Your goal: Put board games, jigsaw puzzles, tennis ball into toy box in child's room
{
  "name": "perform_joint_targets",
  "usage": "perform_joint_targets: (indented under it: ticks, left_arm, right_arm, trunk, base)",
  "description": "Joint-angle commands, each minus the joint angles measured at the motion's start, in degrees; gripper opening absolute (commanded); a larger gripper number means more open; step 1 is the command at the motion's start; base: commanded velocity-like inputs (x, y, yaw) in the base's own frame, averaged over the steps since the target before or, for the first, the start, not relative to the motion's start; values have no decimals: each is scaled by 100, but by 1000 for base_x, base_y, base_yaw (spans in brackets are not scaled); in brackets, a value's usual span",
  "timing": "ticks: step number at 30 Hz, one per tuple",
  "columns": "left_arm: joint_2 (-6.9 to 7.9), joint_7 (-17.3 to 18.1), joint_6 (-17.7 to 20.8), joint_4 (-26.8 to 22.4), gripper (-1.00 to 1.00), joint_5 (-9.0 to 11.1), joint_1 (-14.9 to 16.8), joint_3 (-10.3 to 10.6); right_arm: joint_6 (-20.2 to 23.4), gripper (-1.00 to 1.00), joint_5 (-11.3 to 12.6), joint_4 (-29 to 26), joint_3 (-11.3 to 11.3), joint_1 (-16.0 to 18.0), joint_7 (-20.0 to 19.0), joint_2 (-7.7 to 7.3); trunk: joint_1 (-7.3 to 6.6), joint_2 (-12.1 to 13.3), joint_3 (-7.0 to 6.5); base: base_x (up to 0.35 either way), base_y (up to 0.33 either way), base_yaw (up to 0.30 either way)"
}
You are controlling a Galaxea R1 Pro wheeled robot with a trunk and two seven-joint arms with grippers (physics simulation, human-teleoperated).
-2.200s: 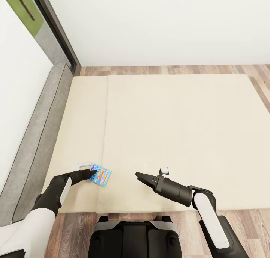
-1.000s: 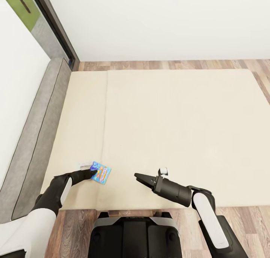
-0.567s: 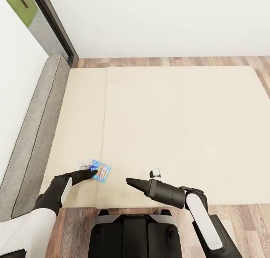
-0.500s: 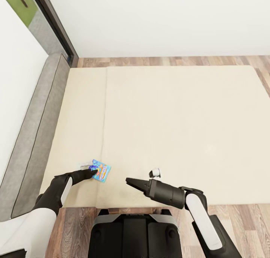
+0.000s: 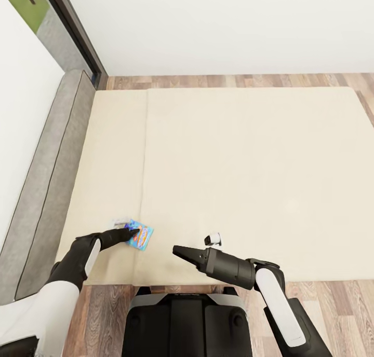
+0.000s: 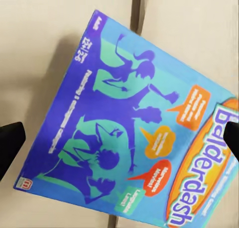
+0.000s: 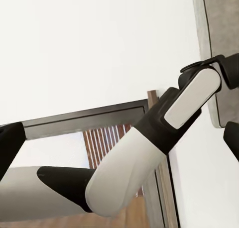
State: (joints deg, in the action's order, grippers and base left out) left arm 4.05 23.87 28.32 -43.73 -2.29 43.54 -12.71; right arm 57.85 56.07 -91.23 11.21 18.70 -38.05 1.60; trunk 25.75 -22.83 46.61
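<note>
A small blue board game (image 5: 145, 237) with orange-yellow print lies flat on the beige bed (image 5: 249, 160), near its front edge and across the seam between the two mattress sections. My left gripper (image 5: 134, 234) hovers over its left edge. In the left wrist view the box (image 6: 144, 138) reads "Balderdash" and spans the space between the black fingertips (image 6: 11, 143), which stand wide apart, so the left gripper (image 6: 119, 138) is open. My right gripper (image 5: 176, 251) hangs open and holds nothing over the mattress to the right of the box. It points towards my left arm (image 7: 149, 153).
A grey headboard (image 5: 47, 165) runs along the bed's left side, with a dark window frame (image 5: 78, 30) behind it. Wood-plank floor (image 5: 234, 80) lies between the bed and the white far wall. My black base (image 5: 187, 320) stands against the bed's front edge.
The camera has tilted, so the bed sits higher in the picture. My right gripper has drifted left towards the middle. The left gripper stays over the blue box, which has not moved on the bed.
</note>
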Motion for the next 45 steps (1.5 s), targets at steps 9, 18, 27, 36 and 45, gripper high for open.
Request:
perform_joint_targets:
  ticks: [9,18,27,36,45]
  left_arm:
    - [-3,101,56,-4,100,-34,269,-21]
    - [-2,61,60,-2,100,-48,333,-21]
    - [-6,57,16,50,100,-77,339,-16]
    - [-10,56,7,65,100,-92,339,-9]
    - [-14,56,2,67,100,-96,339,-4]
  right_arm:
    - [16,100,-18,0,-5,-5,-35,6]
    - [16,100,-25,0,10,-22,-19,11]
    - [8,100,-37,0,147,-18,15,15]
    - [-125,100,-43,0,165,-20,18,11]
    - [-367,100,-43,0,220,-20,1,7]
  trunk:
    - [3,-9,9]
    - [3,-9,9]
    - [3,-9,9]
    - [3,-9,10]
    - [3,-9,13]
  base:
    - [0,0,0]
    - [0,0,0]
    - [0,0,0]
    - [0,0,0]
    - [0,0,0]
